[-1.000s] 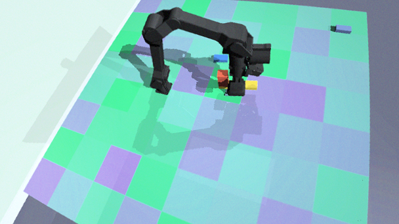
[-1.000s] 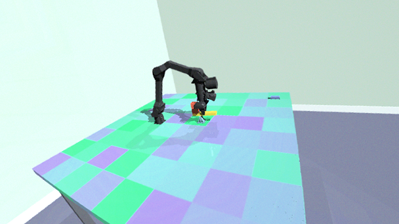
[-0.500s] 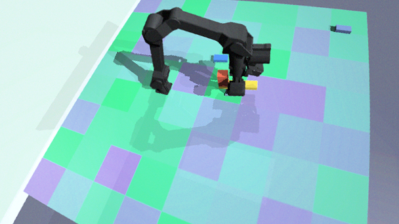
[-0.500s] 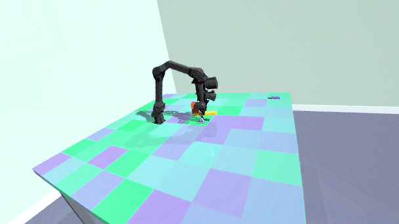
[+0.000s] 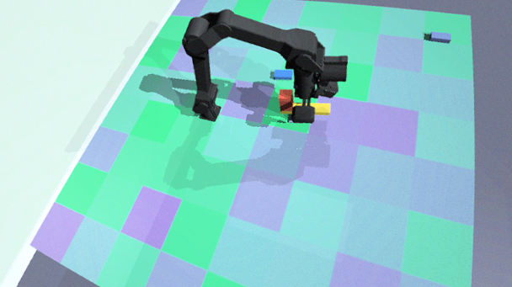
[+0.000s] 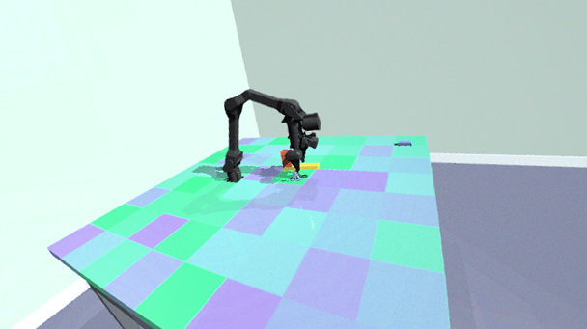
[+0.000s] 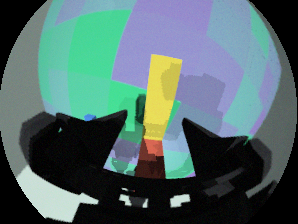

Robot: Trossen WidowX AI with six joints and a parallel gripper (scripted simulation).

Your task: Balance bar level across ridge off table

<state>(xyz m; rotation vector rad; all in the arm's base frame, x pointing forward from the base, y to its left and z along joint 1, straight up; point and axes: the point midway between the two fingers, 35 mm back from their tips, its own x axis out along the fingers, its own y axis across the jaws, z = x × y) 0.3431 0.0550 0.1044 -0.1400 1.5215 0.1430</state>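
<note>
The yellow bar [image 5: 322, 108] [image 6: 307, 166] [image 7: 164, 95] has a red block [image 5: 286, 99] [image 6: 285, 158] [image 7: 152, 149] at its end nearer the arm's base. The bar lies over the small grey-blue ridge [image 6: 294, 176], which shows just under it in the exterior view. The bar looks close to level, but a slight tilt or a touch on the table cannot be ruled out. My gripper [image 5: 304, 110] [image 6: 294, 156] [image 7: 156, 116] is open around the bar near the red block. In the wrist view there is a gap on each side of the bar. The fingers hide part of the bar in the top and exterior views.
A blue block [image 5: 283, 74] [image 7: 89, 118] lies behind the red block in the top view. A blue-violet block [image 5: 440, 37] [image 6: 404, 143] with a dark end lies near the far right corner of the patchwork table [image 5: 378, 214] [image 6: 257, 252].
</note>
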